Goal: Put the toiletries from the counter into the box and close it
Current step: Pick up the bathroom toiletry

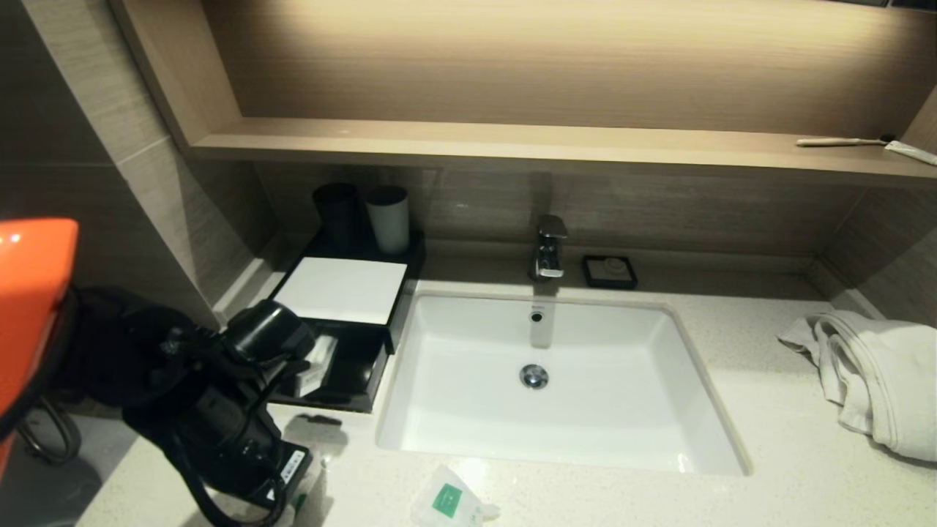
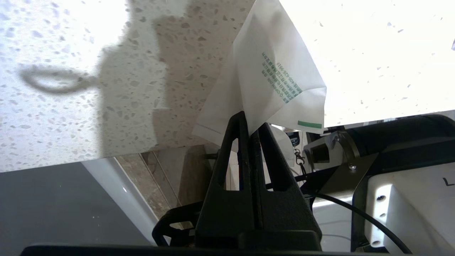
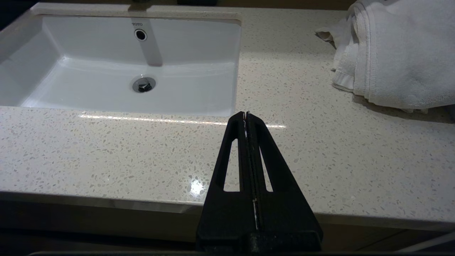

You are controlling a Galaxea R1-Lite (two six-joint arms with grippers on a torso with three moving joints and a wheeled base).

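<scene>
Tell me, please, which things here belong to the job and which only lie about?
Job:
- left gripper, shut on white sachet
- second sachet on counter
- black box, lid slid back

Lying about:
- towel
- sink
- two cups
- right gripper, parked

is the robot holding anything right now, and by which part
The left gripper pinches a white sachet by its bottom edge; the right gripper is shut on nothing.

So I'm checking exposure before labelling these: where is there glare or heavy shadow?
Left wrist view: the counter is blown out white, and the left gripper, pinching a white packet, casts a dark shadow. Right wrist view: reflected streaks along the sink edge near the right gripper. Head view: the lit shelf leaves the black box dim.
</scene>
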